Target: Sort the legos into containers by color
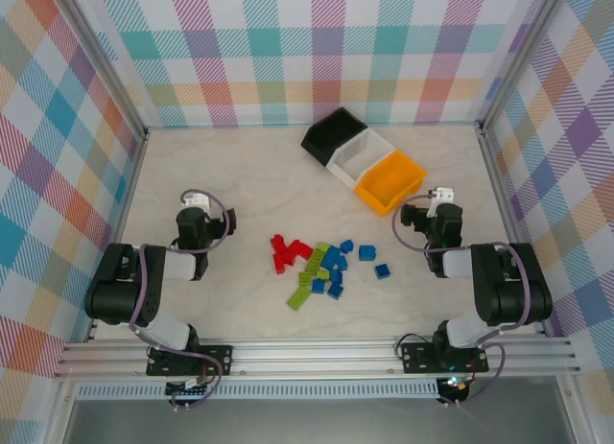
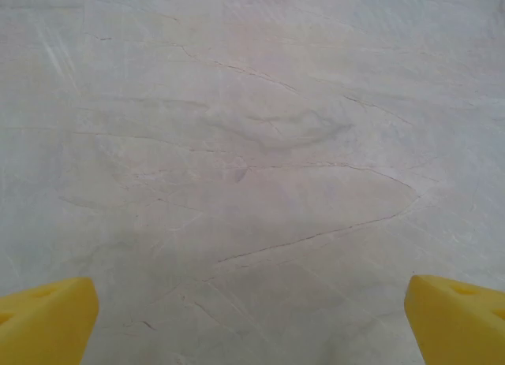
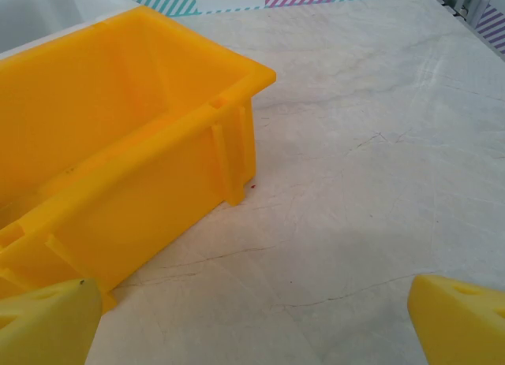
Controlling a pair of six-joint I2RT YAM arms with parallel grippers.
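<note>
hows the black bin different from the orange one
Colour: the black bin is dark, the orange bin bright yellow-orange. Place: the black bin ends the diagonal row at the far left, the orange bin at the near right. Both are open-topped, look the same size, and flank the white bin between them.
</note>
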